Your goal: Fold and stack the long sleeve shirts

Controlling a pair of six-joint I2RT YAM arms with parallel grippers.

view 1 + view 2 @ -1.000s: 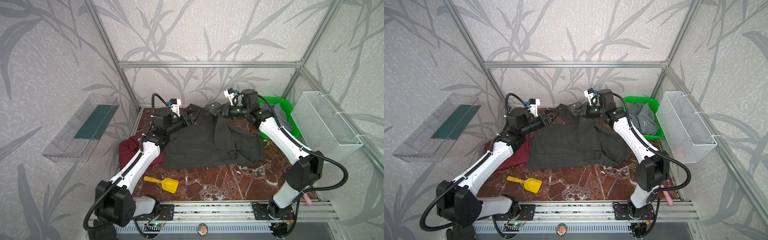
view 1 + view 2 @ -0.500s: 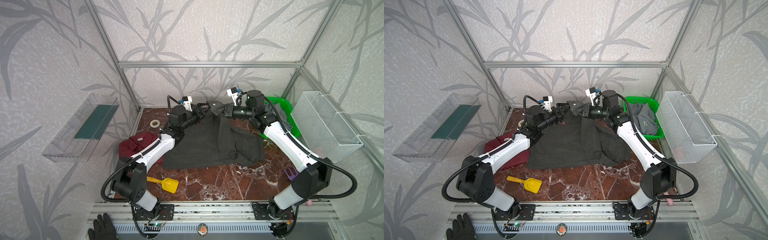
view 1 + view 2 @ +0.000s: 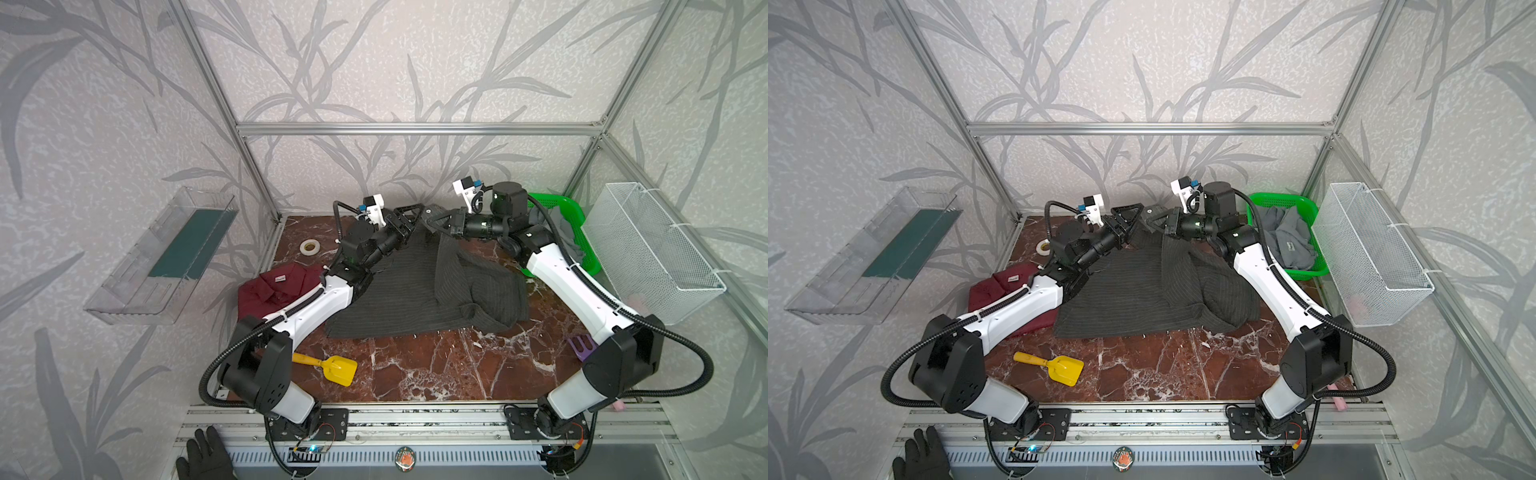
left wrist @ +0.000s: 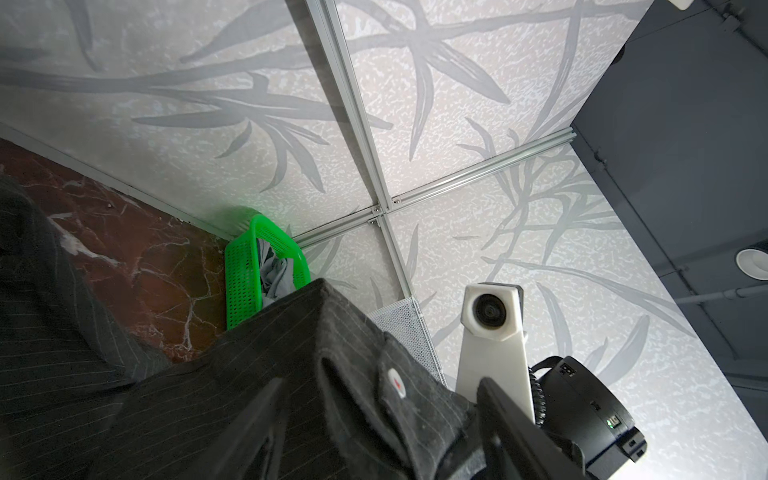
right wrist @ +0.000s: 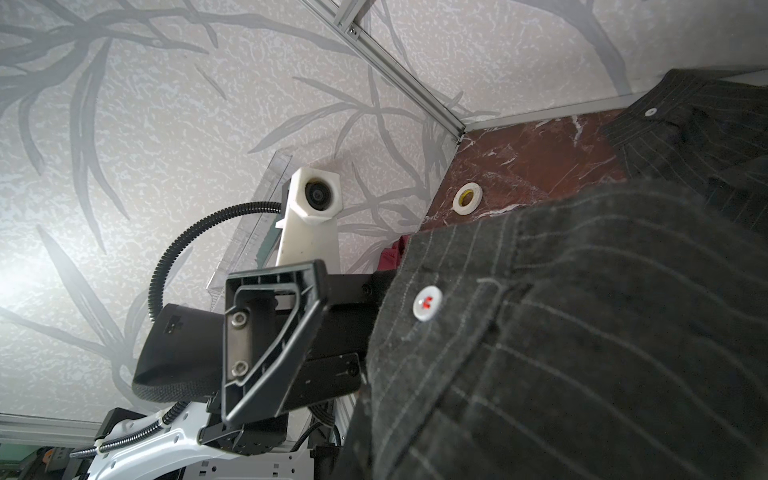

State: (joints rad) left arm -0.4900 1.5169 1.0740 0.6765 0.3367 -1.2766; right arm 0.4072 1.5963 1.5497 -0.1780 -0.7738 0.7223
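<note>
You see the charcoal pinstriped shirt [image 3: 399, 291] lying spread on the table [image 3: 415, 374], with its bunched side just beside the green basket [image 3: 1283, 202]. One part of it, the edge with a white button, is lifted off the table near the basket.

Your right hand [image 3: 434, 220] is pressed together and pinches this lifted edge of the charcoal pinstriped shirt; in the right wrist view the cloth hangs over the hand and hides the fingertips. Your left hand [image 3: 409, 216] is just beyond the right hand, on the side away from the basket. It is spread: in the left wrist view the two dark fingers [image 4: 257, 419] stand apart and the raised striped cloth sits between them. I cannot tell if they touch the cloth.

The light grey shirt [image 3: 1287, 237] lies crumpled inside the basket. The maroon shirt [image 3: 274, 286] is well apart from the basket, on the other side of the charcoal one, folded, with its white neck label up; the left arm partly covers it.

A yellow scoop [image 3: 336, 368] lies on the table, also well apart from the basket.
</note>
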